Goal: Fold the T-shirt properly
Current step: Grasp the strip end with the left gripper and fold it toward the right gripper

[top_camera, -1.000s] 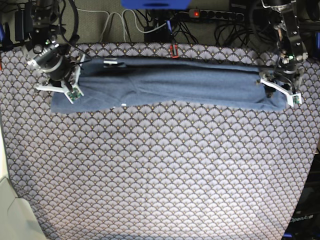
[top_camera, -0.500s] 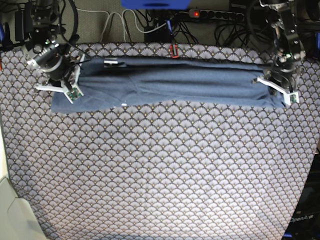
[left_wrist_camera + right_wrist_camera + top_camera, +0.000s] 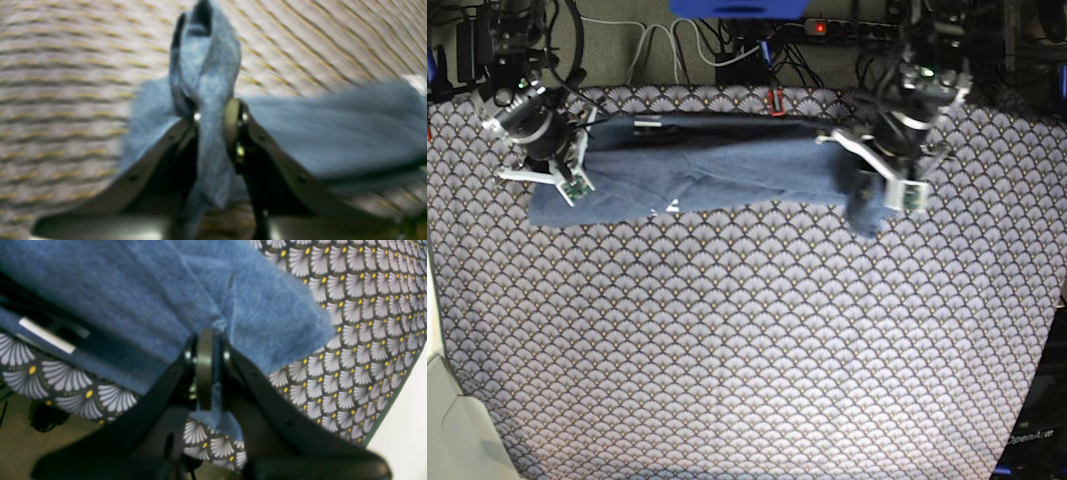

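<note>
Since the earlier frame, the left gripper (image 3: 879,182) has carried its end of the T-shirt (image 3: 717,170) inward across the bench (image 3: 747,350), jaws clamped on a bunched fold, beginning the crosswise fold. One right gripper (image 3: 555,165) pins the other end, jaws clamped on cloth. One shirt, two grippers.

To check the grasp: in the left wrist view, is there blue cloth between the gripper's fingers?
Yes, a bunched strip of the T-shirt runs between the closed fingers of the left gripper.
</note>
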`<state>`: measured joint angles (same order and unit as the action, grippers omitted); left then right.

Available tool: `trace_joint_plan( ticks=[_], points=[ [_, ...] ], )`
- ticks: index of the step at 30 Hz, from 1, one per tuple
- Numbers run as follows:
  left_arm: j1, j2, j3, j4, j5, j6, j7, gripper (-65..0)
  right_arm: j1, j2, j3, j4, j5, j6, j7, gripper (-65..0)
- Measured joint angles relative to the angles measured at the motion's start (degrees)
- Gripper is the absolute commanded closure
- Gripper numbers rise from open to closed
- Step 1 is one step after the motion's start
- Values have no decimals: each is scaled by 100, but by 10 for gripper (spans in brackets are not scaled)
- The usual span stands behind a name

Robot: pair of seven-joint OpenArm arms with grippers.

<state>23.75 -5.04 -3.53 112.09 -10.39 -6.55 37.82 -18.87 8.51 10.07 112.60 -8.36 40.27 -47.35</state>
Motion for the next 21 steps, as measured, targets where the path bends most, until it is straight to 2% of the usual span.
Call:
trace_joint_plan(
  ticks=[5,12,18,21],
  points=[
    [-162,76,831,-4,-15,7,214,-4,11,7,0,0,0,0,-2,0],
    [-684,616,1021,-33,33,35,221,-4,13,4,0,0,-2,0,-2,0],
    [-922,632,1862,-234,33,26,225,-4,13,11,0,0,-2,0,-2,0],
    [-931,634,1998,-365,28,7,234,-7,11,24,0,0,-4,0,-2,0]
  ],
)
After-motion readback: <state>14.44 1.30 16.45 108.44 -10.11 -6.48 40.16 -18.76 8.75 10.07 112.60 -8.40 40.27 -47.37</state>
